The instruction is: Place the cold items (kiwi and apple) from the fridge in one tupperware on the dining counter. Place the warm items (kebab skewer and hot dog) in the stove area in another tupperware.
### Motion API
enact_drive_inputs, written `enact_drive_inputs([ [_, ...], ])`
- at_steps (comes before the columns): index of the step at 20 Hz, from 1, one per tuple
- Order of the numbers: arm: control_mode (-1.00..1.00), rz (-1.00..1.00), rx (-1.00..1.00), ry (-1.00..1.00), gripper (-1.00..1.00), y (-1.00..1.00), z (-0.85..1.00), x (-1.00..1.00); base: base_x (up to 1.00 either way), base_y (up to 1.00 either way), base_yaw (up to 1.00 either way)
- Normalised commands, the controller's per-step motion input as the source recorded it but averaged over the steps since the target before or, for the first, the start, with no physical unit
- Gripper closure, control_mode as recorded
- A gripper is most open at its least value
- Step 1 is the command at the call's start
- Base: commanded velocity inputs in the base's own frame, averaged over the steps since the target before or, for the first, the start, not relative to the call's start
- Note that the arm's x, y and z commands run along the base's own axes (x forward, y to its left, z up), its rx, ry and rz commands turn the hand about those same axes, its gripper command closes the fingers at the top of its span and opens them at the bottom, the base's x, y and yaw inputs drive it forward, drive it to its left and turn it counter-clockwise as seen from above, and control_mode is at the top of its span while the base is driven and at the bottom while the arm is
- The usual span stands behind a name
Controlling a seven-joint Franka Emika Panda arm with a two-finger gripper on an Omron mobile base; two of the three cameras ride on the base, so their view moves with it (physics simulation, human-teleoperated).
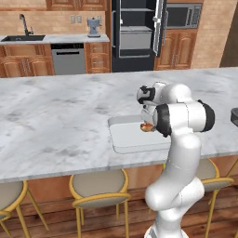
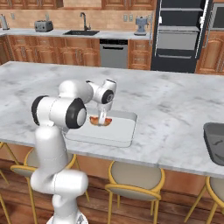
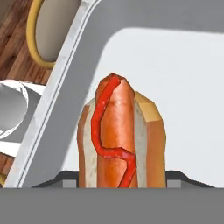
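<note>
My gripper (image 1: pixel 148 123) (image 2: pixel 102 117) is shut on the hot dog (image 1: pixel 147 126) (image 2: pixel 100 120) (image 3: pixel 120 135), a sausage in a bun with a red ketchup squiggle. It hangs low inside a light grey tupperware (image 1: pixel 123 139) (image 2: pixel 120 131) (image 3: pixel 175 65) near the dining counter's front edge. The hot dog sits toward the tray's side nearest the arm; whether it touches the tray floor I cannot tell. The kiwi, apple and kebab skewer are out of view.
A dark second tupperware (image 1: pixel 234 116) (image 2: pixel 214 142) lies at the counter's right end. Round stools (image 1: pixel 100 186) (image 2: pixel 133 177) stand under the marble counter (image 1: pixel 56 116) (image 2: pixel 175 105). Across the kitchen the black fridge (image 1: pixel 135 32) (image 2: pixel 177 33) stands with its door open.
</note>
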Motion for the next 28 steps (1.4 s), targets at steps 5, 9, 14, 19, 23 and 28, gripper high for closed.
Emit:
enact_drive_inputs([
  [5, -1.00, -0.15, -0.05, 0.00, 1.00, 0.00, -0.41, 0.25, 0.00, 0.00, 0.00],
  [9, -1.00, -0.09, -0.11, 0.00, 1.00, 0.00, -0.47, 0.23, 0.00, 0.00, 0.00],
  [14, -1.00, -0.05, 0.00, 0.01, 1.00, 0.00, -0.26, 0.22, 0.00, 0.00, 0.00],
  [19, -1.00, 0.00, 0.00, 0.00, -1.00, 0.00, -0.27, 0.15, 0.00, 0.00, 0.00],
  [23, -1.00, 0.00, 0.00, -0.02, -1.00, 0.00, -0.19, 0.00, 0.00, 0.00, 0.00],
  [28, -1.00, 0.01, 0.00, -0.34, -1.00, 0.00, 0.01, -0.24, 0.00, 0.00, 0.00],
])
